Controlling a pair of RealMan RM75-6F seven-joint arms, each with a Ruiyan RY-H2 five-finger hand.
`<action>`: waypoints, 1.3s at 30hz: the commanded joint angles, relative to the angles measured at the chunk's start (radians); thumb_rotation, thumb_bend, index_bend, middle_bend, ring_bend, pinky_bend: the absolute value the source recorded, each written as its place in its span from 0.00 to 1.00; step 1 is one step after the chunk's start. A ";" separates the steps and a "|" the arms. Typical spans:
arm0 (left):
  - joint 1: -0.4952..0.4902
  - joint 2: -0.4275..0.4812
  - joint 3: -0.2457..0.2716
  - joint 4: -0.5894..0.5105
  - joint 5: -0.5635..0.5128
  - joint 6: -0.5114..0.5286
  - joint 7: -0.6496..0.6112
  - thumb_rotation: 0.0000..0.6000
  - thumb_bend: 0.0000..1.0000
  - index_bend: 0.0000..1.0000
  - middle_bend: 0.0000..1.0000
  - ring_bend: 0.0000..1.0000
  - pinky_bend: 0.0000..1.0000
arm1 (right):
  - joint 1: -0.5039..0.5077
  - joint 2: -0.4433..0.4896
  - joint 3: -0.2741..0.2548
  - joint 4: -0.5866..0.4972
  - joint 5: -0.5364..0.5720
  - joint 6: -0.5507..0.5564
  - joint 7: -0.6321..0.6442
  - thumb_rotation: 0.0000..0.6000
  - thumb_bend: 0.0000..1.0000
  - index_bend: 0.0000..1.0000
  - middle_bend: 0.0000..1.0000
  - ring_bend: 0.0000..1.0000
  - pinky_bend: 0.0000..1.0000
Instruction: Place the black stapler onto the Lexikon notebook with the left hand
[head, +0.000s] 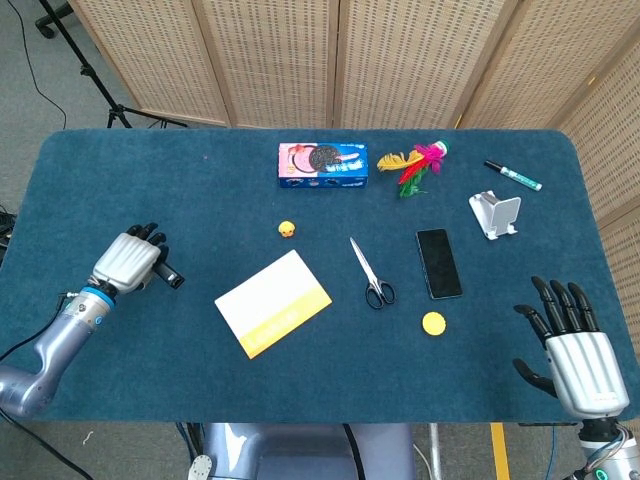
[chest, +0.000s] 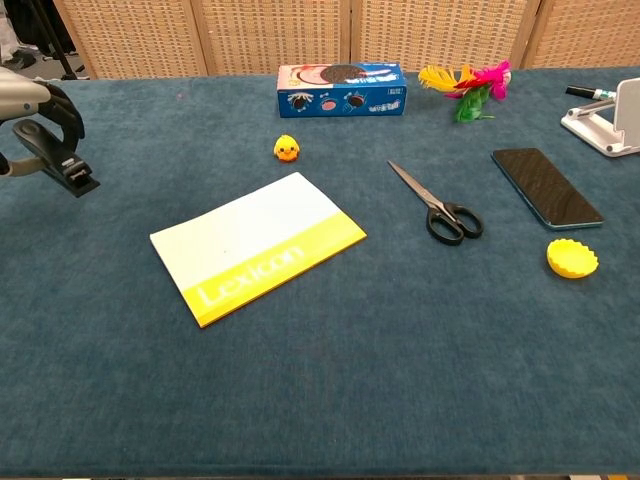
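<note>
At the chest view's left edge the left hand (chest: 25, 105) is cut off; it grips the black stapler (chest: 62, 160); right hand (head: 572, 345) spread, empty.

A blue tabletop (head: 150, 190) is carrying a notebook (head: 273, 302) near its middle, scissors (head: 371, 273) and phone (head: 439, 263) mid-right, a box (head: 323, 165) toward the back edge.

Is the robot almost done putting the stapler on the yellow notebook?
Not yet, about halfway. Done: the left hand grips the black stapler, which looks raised off the table. In hand: carrying it. Left: the Lexikon notebook sits bare off to the side, so the stapler must travel across and be set down.
</note>
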 joint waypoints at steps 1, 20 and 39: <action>-0.007 0.020 -0.018 -0.046 -0.012 0.015 0.028 1.00 0.46 0.56 0.29 0.12 0.21 | 0.000 0.001 0.001 -0.001 0.001 0.001 0.002 1.00 0.21 0.26 0.06 0.00 0.02; -0.071 -0.092 -0.060 -0.243 -0.106 0.056 0.227 1.00 0.46 0.56 0.29 0.12 0.21 | -0.007 0.027 0.006 -0.012 0.012 0.013 0.036 1.00 0.21 0.26 0.06 0.00 0.02; -0.139 -0.190 -0.050 -0.239 -0.158 0.047 0.336 1.00 0.46 0.56 0.29 0.12 0.21 | -0.015 0.049 0.012 -0.011 0.021 0.030 0.078 1.00 0.21 0.26 0.06 0.00 0.02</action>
